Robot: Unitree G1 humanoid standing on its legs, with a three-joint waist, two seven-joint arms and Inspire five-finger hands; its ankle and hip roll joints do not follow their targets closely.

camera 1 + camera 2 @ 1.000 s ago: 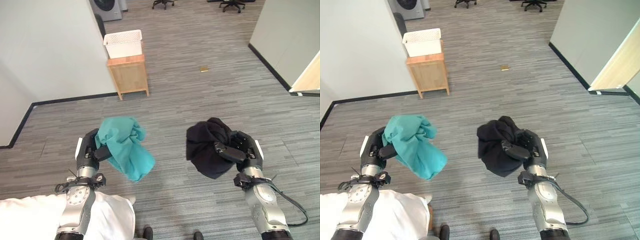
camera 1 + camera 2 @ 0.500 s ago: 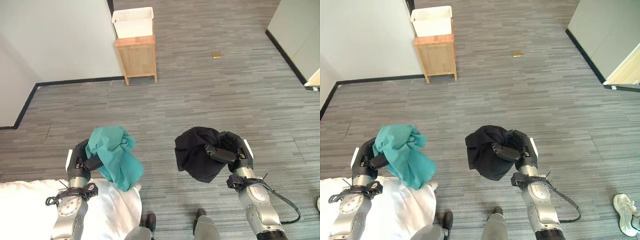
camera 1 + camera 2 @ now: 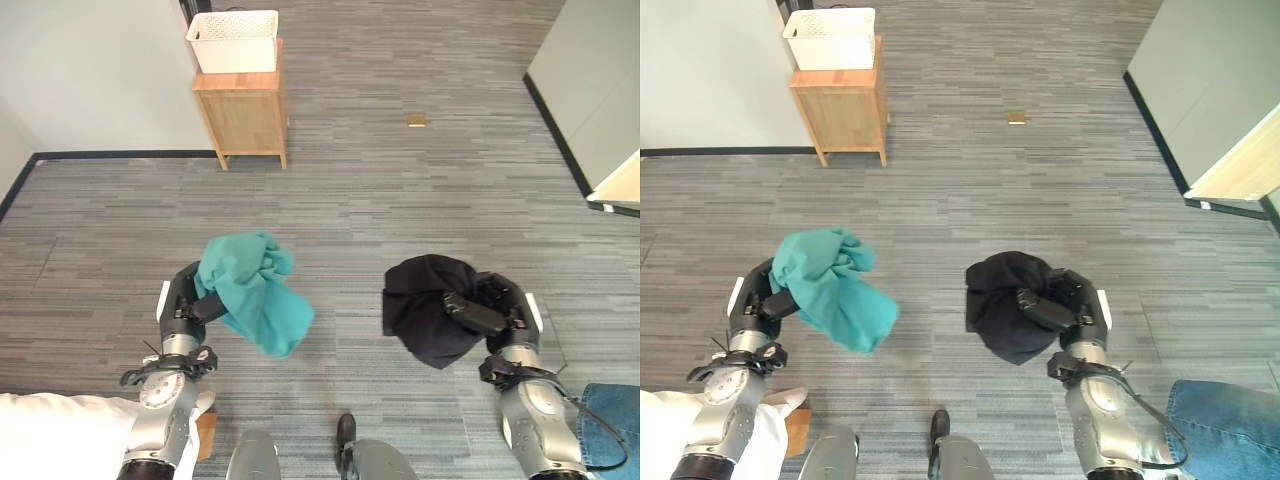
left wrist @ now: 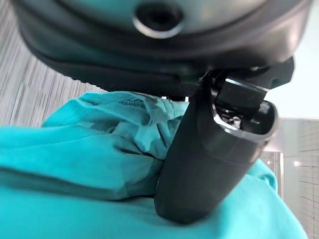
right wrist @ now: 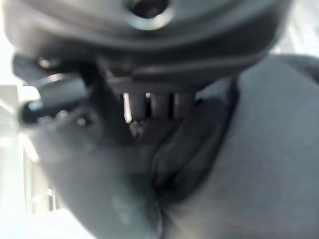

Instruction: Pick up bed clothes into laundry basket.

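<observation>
Left eye view looks down on a grey plank-patterned floor (image 3: 400, 200) that runs the whole way across the room. At about 11 o'clock a small wooden cabinet (image 3: 241, 115) stands against a pale wall (image 3: 90, 70), and on its top sits a white laundry basket (image 3: 234, 40) with slatted sides. A dark skirting strip runs along the foot of that wall. Toward 1 o'clock a small tan scrap (image 3: 416, 121) lies alone on the floor, and at 2 o'clock another pale wall (image 3: 590, 80) angles in with its own dark skirting.

Down at 8 o'clock the left hand (image 3: 182, 305) is clenched round a bunched teal cloth (image 3: 252, 290), which hangs off the floor and droops toward the middle; the left wrist view shows the thumb (image 4: 209, 164) pressed into the teal folds. At 4 o'clock the right hand (image 3: 500, 310) grasps a crumpled black garment (image 3: 425, 305), thumb laid across it, also held in the air. Both bundles are well apart from the basket.

White bedding (image 3: 60, 435) shows at 7 o'clock, and a person's blue jeans (image 3: 605, 425) at 5 o'clock.
</observation>
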